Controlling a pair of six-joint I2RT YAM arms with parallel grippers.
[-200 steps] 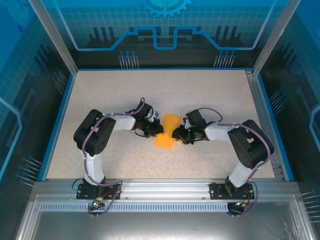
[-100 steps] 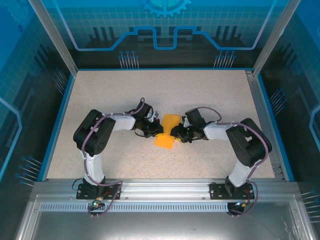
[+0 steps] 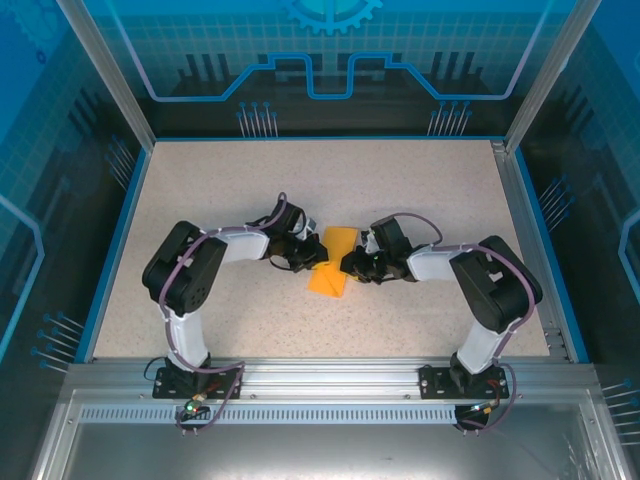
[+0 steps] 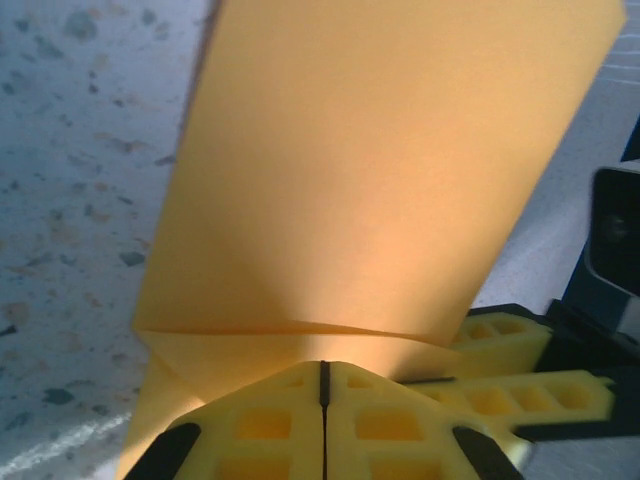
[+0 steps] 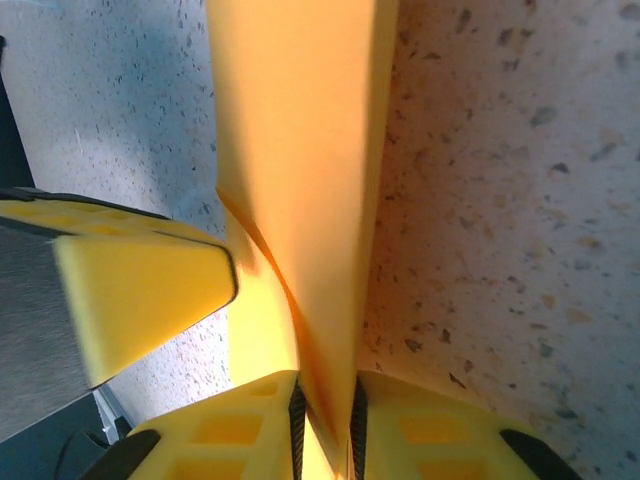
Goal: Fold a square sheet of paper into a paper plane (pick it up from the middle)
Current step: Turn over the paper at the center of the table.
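While both arms are reaching inward over the speckled table, we are starting with the left gripper. Its yellow fingers are pressing flat together, tips right against the near edge of the paper. We cannot tell whether any of it is caught between them. A crease is running across the sheet just ahead of those tips.

Moving to the middle, the orange paper is sitting folded at the centre of the table, squarely between the two grippers.

Over on the right, the right gripper is pinching a fold of the paper. The sheet is running straight into the narrow gap between its fingers, and they are closing on it from both sides.
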